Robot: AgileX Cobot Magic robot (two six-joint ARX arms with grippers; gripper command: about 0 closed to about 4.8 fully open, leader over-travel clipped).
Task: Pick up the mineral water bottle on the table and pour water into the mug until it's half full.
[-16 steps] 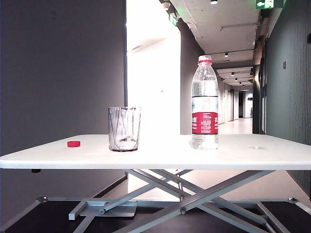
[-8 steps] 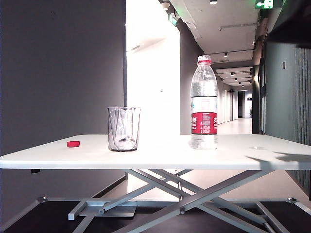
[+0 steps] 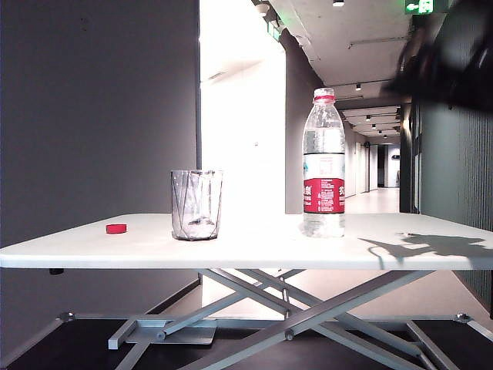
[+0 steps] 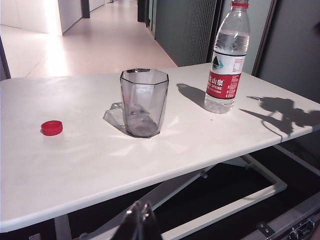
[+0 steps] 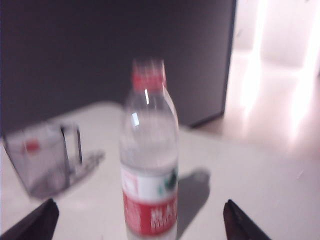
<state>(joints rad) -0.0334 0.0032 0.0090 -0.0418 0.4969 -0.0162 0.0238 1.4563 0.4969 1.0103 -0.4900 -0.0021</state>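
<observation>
The mineral water bottle (image 3: 324, 162) stands upright right of the table's (image 3: 246, 250) middle, uncapped, with a red label. The clear faceted mug (image 3: 196, 204) stands to its left. In the right wrist view the bottle (image 5: 150, 155) is straight ahead of my open right gripper (image 5: 141, 221), between and beyond the two fingertips (image 5: 37, 220), with no contact; the mug (image 5: 42, 160) is beyond it. My right arm (image 3: 454, 65) is a dark blur high at the right. My left gripper (image 4: 141, 220) is shut above table height, far from the mug (image 4: 144, 102) and bottle (image 4: 227, 60).
A small red cap (image 3: 116, 228) lies on the table left of the mug. The right arm's shadow (image 3: 431, 247) falls on the table's right end. A grey scissor frame (image 3: 308, 308) is under the tabletop.
My right arm has swung into the exterior view at the upper right, and its shadow has spread over the table's right end. Bottle, mug and cap have not moved.
</observation>
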